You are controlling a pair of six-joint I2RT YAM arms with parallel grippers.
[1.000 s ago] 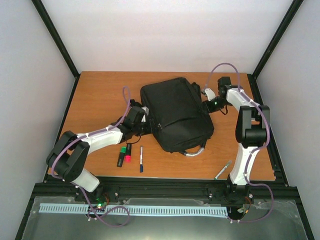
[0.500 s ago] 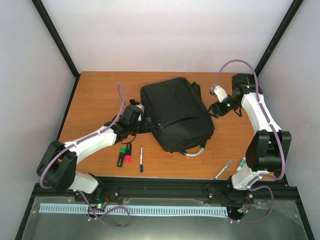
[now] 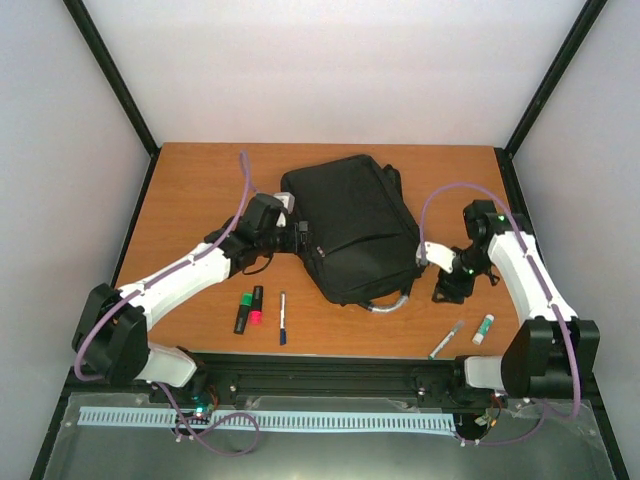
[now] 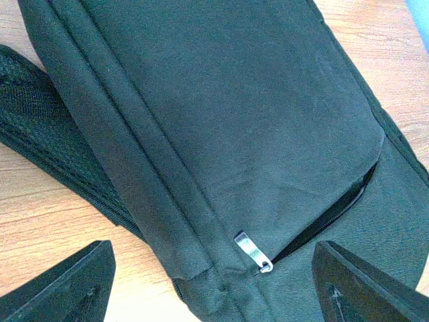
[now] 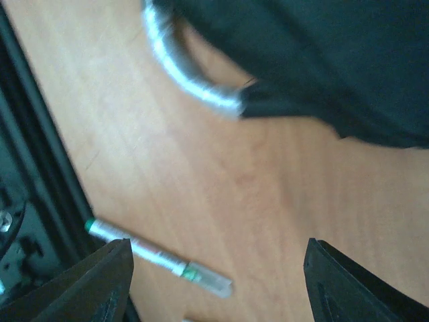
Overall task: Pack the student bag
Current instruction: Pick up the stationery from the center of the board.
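student bag (image 3: 350, 225): centre of top view, flat on table (image 3: 200, 190)
left gripper (image 4: 211, 268): jaws wide, empty, over bag's zipper pull (image 4: 253, 251)
right gripper (image 5: 218, 265): jaws wide, empty, lower right of top view, near pen (image 5: 157, 258)

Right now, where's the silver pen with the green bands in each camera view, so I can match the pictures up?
Top external: the silver pen lies near the front edge of the table, right of centre.
Left wrist: not in it.
Right wrist: lower left, lying on bare wood.
Shared landmark: the student bag, black in all three views; its grey handle shows near the pen in two.
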